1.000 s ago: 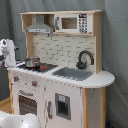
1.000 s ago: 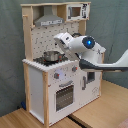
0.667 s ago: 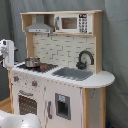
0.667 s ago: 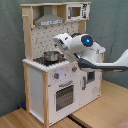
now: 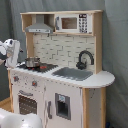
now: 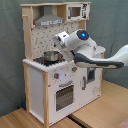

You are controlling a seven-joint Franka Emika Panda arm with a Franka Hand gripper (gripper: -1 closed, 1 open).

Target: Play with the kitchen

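The kitchen (image 5: pixel 60 95) is a tall toy unit of white panels and light wood, seen in both exterior views. It has a hood (image 5: pixel 40 27), a small microwave (image 5: pixel 75 22), a black faucet (image 5: pixel 85 59), a grey sink (image 5: pixel 72 73), knobs and an oven door (image 5: pixel 27 102). A small metal pot (image 6: pixel 50 56) stands on the stovetop. In the second exterior view, the kitchen (image 6: pixel 45 85) has my gripper (image 6: pixel 61 40) hovering just above and to the right of the pot, in front of the tiled back wall. The white end of my arm (image 5: pixel 10 52) shows at the first exterior view's left edge.
My arm (image 6: pixel 100 60) reaches in from the second exterior view's right, across the counter. A grey curtain hangs behind the kitchen. The kitchen stands on a wooden surface (image 6: pixel 100 112). A white rounded part of the robot (image 5: pixel 20 121) fills the first exterior view's lower left corner.
The arm's wrist has shifted slightly up and to the left in the second exterior view, toward the stove. Nothing on the kitchen has moved.
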